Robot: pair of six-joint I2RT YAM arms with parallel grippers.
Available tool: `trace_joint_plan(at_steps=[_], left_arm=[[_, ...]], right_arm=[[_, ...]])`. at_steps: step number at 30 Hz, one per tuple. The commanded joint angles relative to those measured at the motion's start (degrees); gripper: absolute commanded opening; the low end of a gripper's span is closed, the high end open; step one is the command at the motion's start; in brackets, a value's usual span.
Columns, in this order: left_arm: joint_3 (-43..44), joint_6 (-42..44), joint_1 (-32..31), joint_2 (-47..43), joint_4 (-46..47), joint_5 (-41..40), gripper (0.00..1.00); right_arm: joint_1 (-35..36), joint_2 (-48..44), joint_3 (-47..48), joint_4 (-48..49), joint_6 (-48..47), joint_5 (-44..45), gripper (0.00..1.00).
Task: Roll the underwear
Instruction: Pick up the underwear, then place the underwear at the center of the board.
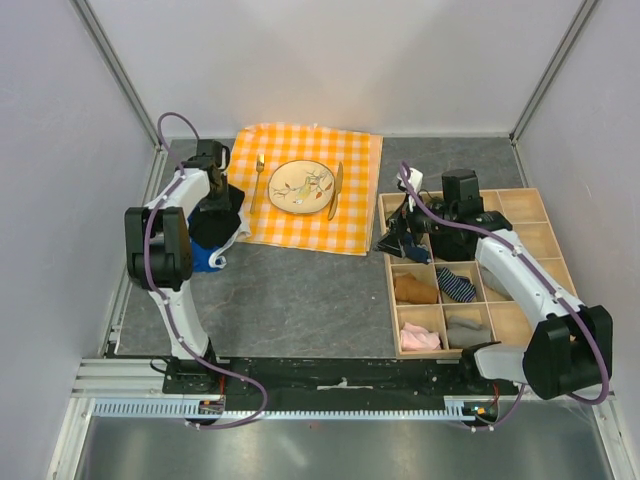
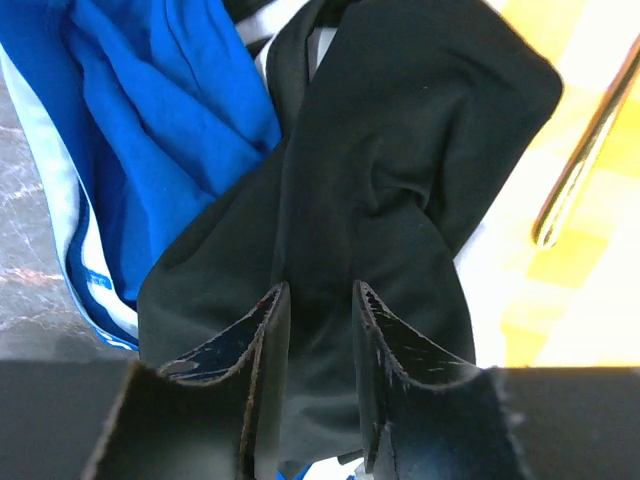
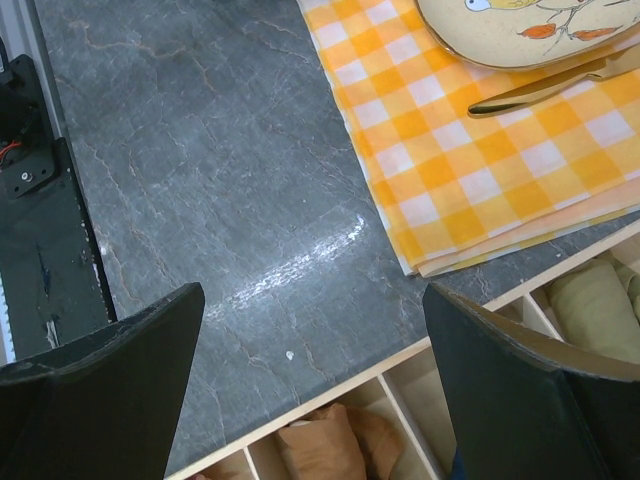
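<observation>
Nearest to us, on the grey tabletop and to the right of the orange-and-white checked cloth, we see a wooden divider tray. Its closest compartments hold a pink bundle and a grey bundle. One row further in are a brown bundle and a dark striped sock. Beyond these, the right pincer hangs off the cloth's near right corner, by the tray's left wall. Its fingers stand wide apart with nothing between them.

On the other side, off the cloth's near left corner, a blue garment with white trim lies crumpled on the tabletop. The underwear, plain black, lies partly on top of it and reaches the cloth's left edge, its fabric rumpled into folds. The left pincer is down over the underwear. Its fingers are close together with a narrow gap, and black fabric shows in that gap, but we cannot tell whether they pinch it or merely sit above it.

Further on, on the cloth, a gold fork lies just beside the underwear. A patterned dinner plate sits at the cloth's middle, with a gold knife along the plate's right side.
</observation>
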Motion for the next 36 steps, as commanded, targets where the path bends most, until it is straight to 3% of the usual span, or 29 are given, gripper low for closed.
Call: trace_joint_plan(at_steps=[1, 6, 14, 19, 22, 31, 35, 36], left_arm=[[1.4, 3.32, 0.71, 0.41, -2.07, -0.67, 0.3], [1.13, 3.85, 0.97, -3.7, -1.9, 0.29, 0.02], [-0.89, 2.88, 0.97, -17.59, -2.6, 6.71, 0.02], [-4.05, 1.04, -0.08, -29.7, -3.04, 15.58, 0.02], [-4.23, 0.77, -4.03, -34.03, -4.7, 17.61, 0.02], [-3.17, -8.61, -26.08, -44.23, -8.14, 22.52, 0.02], [-15.27, -17.05, -30.84, -49.06, 1.25, 33.67, 0.02], [-22.96, -18.72, -31.02, -50.2, 3.79, 35.26, 0.02]], right_arm=[[0.44, 0.58, 1.19, 0.07, -1.55, -0.47, 0.98], [0.61, 0.84, 1.19, -0.28, -1.63, -1.08, 0.98], [0.53, 1.19, 1.28, -0.72, -1.81, -1.7, 0.98], [0.53, 1.02, 1.36, -1.07, -2.51, -2.49, 0.98], [0.53, 1.02, 1.19, -1.16, -2.87, -2.75, 0.98], [0.53, 0.23, 0.84, -1.95, -5.76, -4.07, 0.98], [0.61, -0.13, 0.84, -2.65, -7.35, -4.34, 0.98], [0.61, -0.04, 0.75, -2.92, -7.52, -4.25, 0.98]])
